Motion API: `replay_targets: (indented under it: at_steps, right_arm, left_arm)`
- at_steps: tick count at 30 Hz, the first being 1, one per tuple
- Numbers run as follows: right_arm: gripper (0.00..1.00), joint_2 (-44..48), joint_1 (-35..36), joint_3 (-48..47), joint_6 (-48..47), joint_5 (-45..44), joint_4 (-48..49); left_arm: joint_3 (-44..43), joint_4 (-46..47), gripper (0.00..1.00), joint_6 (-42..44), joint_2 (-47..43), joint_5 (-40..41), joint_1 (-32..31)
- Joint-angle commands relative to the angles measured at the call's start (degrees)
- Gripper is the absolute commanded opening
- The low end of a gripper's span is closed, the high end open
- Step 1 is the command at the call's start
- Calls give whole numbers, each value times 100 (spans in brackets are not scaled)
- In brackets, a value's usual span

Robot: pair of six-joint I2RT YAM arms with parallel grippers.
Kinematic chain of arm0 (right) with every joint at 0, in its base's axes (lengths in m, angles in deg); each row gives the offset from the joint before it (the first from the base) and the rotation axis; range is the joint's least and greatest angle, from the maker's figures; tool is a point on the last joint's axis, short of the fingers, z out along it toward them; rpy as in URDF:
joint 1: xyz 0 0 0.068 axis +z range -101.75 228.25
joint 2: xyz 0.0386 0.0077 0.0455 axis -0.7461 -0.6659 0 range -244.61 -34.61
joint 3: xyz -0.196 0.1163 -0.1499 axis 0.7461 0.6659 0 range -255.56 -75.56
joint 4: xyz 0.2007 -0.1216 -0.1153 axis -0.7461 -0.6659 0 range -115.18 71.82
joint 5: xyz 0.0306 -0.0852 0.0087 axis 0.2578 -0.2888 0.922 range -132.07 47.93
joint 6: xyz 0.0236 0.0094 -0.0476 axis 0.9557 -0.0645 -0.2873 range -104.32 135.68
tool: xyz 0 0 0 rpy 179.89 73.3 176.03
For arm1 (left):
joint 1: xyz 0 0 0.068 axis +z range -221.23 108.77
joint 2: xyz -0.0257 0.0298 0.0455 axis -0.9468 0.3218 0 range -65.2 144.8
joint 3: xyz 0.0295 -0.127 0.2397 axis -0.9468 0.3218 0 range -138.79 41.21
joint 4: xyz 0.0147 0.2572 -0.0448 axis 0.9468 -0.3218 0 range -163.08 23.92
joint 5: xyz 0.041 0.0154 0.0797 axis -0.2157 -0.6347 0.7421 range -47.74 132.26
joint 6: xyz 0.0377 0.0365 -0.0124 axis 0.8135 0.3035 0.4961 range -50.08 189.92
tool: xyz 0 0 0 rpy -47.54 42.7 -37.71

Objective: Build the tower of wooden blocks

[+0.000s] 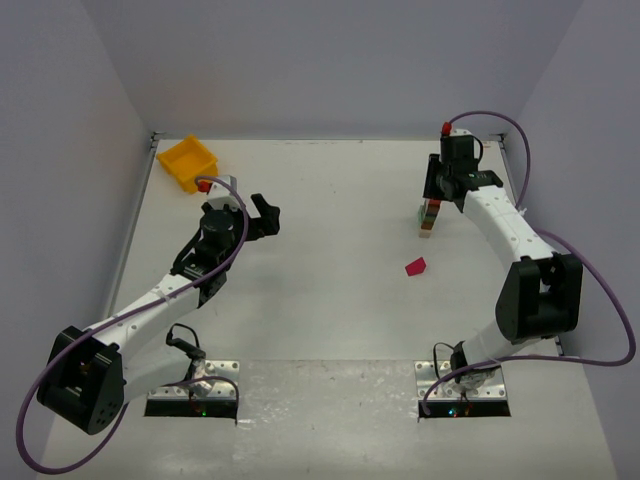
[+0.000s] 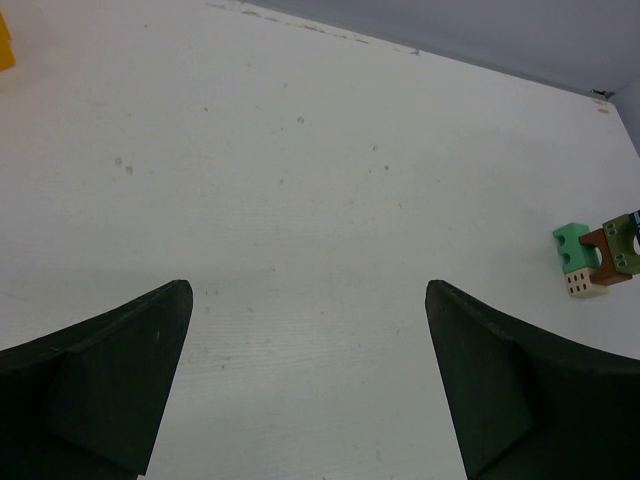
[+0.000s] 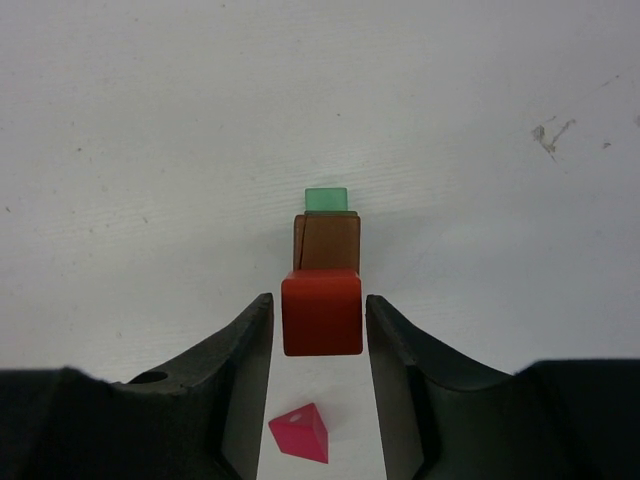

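On the far right of a white table, a narrow block tower of small coloured wooden pieces stands upright, directly under the right gripper. The right arm reaches forward from its base and bends back towards the tower from above.

In the right wrist view, looking down at a slant, the right gripper has its two dark fingers on either side of a red block, the tower's top piece. The jaws are parted only slightly. A thin strip of table shows between each finger and the block, so the fingers flank it without touching it. Below the red block, edges of a brown block and a green block show. A magenta wedge lies loose on the table, near the tower and apart from it. From overhead the same wedge sits just in front of the tower, towards the arm bases.

The left gripper hangs over the left half of the table, well away from the tower. In its wrist view the left gripper is spread wide, with only bare table between the fingers. The tower appears small at the right edge. A yellow bin sits in the far left corner.
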Motion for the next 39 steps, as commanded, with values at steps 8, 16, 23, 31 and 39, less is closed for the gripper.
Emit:
replay_targets:
  at_steps: [8,16,23,31,39]
  right_arm:
    - [61,192,-46,-124,-23,-172,219]
    - [99,854,-45,-77,-60,-7,165]
    - [99,2033,-37,646,354,144,-42]
    - [99,3615,-17,2372,1093,552,-265]
    - [99,4120,-2,3944,1159,1446,168]
  left_arm:
    - [-106,327,100,15,-13,-50,15]
    - [-113,325,100,-2,-22,-49,15]
    - [-115,290,100,-8,-46,-50,15]
    - [-77,243,100,-35,-173,-35,12]
    - [-53,226,100,-56,-252,-71,15]
